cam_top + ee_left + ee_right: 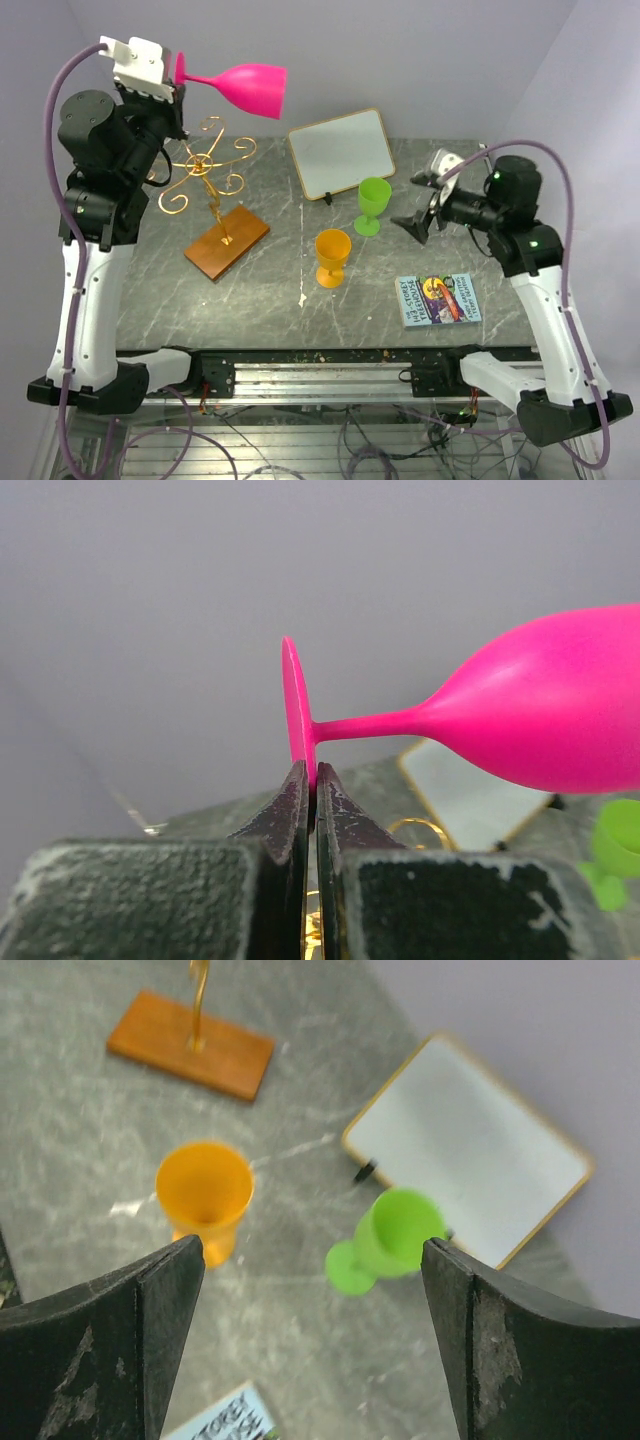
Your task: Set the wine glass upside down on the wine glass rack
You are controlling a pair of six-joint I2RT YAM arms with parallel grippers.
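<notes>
As we catalogue the scene from the top view, the entries run as follows.

Item 1, wine glass (250,88): pink, held in the air above the far-left part of the table (300,330), touching nothing but the fingers. Its long axis lies about level, foot at the hand and bowl mouth pointing to 3 o'clock.

Item 2, left gripper (312,772): nearly closed, its jaws pinching the thin edge of the glass's foot. The stem and bowl hang free out to the side.

Item 3, wine glass rack (205,165): gold wire spirals on a wooden base. It stands below the held glass, at roughly 5 to 6 o'clock from our left gripper, and the two are apart.

Item 4, right gripper (312,1250): spread wide and holding nothing, over the right half of the table and well apart from the rack.

Item 5, sundries: green glass (373,205), orange glass (333,257), whiteboard (342,150) and book (438,298), none of them touched.

Note on the relation that matters: our left arm is much the nearer to the rack. We judge the level axis must be turned upright, bowl downward, before the foot can be brought down toward 5 o'clock and slid into a spiral arm. The edge pinch looks slight to us, and the glass may swing as the wrist rolls.
</notes>
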